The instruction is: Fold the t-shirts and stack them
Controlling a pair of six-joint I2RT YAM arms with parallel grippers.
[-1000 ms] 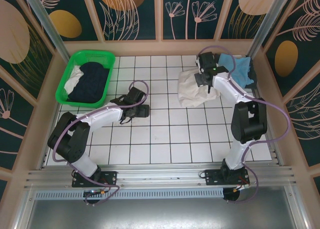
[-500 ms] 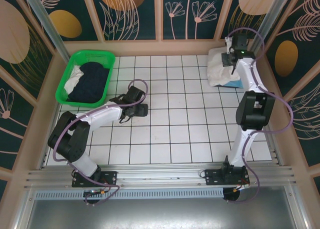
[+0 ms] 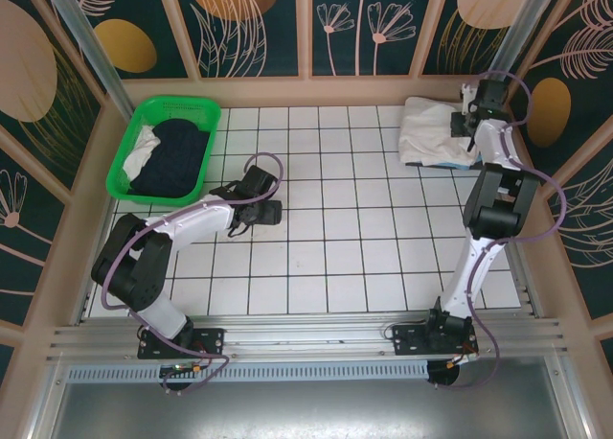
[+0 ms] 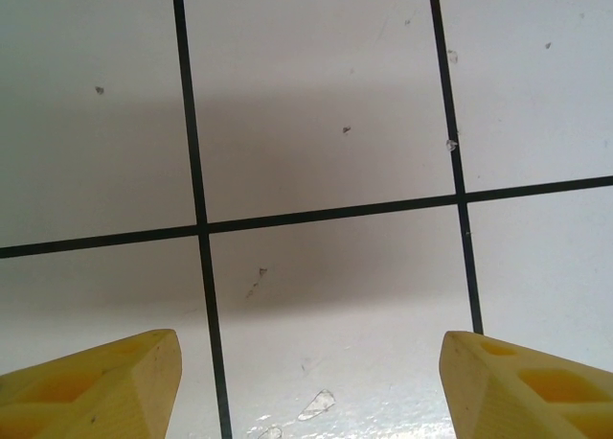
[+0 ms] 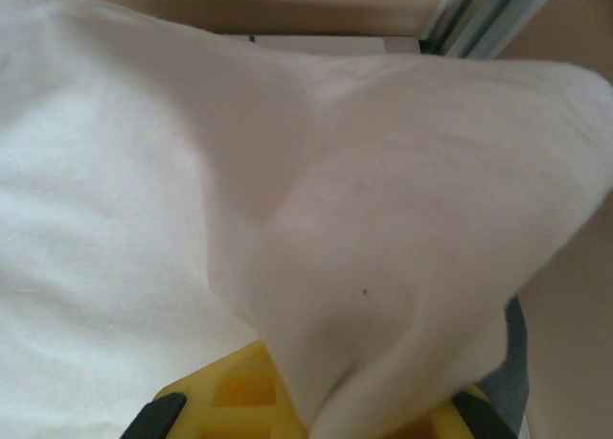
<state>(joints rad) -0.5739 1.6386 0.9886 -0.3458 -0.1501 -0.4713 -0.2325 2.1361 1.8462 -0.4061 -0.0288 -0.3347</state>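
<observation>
1. The white shirt lies at the far right corner of the tabletop. It is spread over the blue shirt, whose near edge peeps out beneath.
2. Your right pincer is clamped on a fold at the white shirt's right side. In the wrist view, cloth drapes over the fingers.
3. Your left pincer stands apart over bare tabletop, left of centre, holding nothing.
4. Expect the cloth to be light, limp and shapeless. From a single hold it will likely sag and bunch, and may drag the blue shirt along.
5. Take hems or shoulder seams, two corners at once where you can.
6. The navy shirt lies in the basket, far left.
</observation>
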